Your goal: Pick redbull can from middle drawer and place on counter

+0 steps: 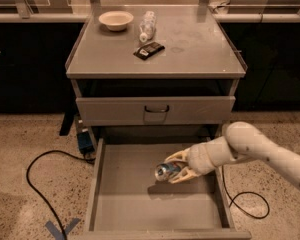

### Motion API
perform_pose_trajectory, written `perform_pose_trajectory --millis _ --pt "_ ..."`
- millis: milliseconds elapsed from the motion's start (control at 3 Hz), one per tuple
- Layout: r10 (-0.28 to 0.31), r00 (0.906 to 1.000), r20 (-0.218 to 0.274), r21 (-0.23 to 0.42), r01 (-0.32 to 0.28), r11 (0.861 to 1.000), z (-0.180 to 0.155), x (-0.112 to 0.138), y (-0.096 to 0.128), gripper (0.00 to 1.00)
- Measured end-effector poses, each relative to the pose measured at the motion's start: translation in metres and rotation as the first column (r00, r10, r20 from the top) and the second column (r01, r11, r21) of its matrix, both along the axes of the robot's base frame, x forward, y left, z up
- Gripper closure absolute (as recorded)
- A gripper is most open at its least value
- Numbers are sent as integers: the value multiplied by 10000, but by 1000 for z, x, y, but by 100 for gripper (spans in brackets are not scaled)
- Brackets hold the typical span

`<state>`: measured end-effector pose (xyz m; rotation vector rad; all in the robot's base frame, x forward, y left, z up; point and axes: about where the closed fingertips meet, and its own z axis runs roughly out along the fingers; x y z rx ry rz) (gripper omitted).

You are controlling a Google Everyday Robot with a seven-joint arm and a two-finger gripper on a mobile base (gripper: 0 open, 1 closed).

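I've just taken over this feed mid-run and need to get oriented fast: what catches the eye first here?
The pale arm reaches in from the right, its gripper closed around the redbull can over the open middle drawer. The can lies sideways and seems to be off the drawer floor, with a shadow beneath it. On the counter above sit a white bowl, a clear plastic bottle and a dark packet.
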<state>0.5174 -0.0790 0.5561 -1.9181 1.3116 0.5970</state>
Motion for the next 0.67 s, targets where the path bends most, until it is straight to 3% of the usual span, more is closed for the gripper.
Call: perform_pose_trajectory --millis 333,667 --pt "-63 9892 1467 1057 -93 9944 91 -7 -64 100" --pt "-88 9653 2608 1301 -261 9912 159 9 -114 100"
